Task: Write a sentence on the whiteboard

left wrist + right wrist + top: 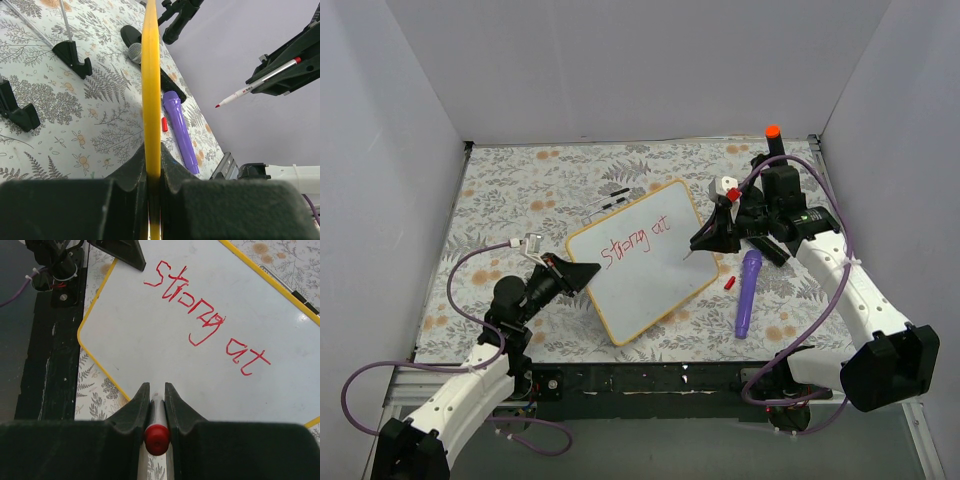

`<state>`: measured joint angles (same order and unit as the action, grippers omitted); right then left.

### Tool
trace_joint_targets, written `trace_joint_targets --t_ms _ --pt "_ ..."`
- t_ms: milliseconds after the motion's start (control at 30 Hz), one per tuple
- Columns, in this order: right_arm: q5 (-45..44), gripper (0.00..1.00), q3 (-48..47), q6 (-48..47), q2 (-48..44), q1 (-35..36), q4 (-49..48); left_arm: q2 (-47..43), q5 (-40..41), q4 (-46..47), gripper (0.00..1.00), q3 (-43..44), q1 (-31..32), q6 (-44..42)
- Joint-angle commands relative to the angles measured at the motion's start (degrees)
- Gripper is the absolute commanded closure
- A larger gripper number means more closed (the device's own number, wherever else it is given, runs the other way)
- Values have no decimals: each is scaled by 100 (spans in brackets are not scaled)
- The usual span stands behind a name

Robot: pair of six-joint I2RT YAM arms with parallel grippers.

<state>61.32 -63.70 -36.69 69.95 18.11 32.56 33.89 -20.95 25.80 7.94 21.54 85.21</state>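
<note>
**Steadying and writing: whiteboard entry, two words down**

Top external: whiteboard (pixel 645 290) is held skewed above mid counter (pixel 510 195), its long axis following the sentence (pixel 635 240), "Strong at". Left end effector (pixel 582 272) pinches its left edge. Right end effector (pixel 712 235), nearer the blank area, pinches a marker (pixel 692 252); the board lies to its left.

Left wrist: frame edge-on between the fingers. Only here does the marker tip show in the air, apart from the board.

Right wrist: here too are the letters legible, with blank board below them.

top view overhead, far; both wrist views close, sharing whiteboard (pixel 650 285).
</note>
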Motion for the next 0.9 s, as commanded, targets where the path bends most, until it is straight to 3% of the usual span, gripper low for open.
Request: trace_joint_targets --t_ms 0,867 --pt "38 99 7 -76 -96 8 -3 -286 205 531 100 111 17 48" --pt "284 99 332 258 -87 0 -478 -286 223 65 100 234 17 66"
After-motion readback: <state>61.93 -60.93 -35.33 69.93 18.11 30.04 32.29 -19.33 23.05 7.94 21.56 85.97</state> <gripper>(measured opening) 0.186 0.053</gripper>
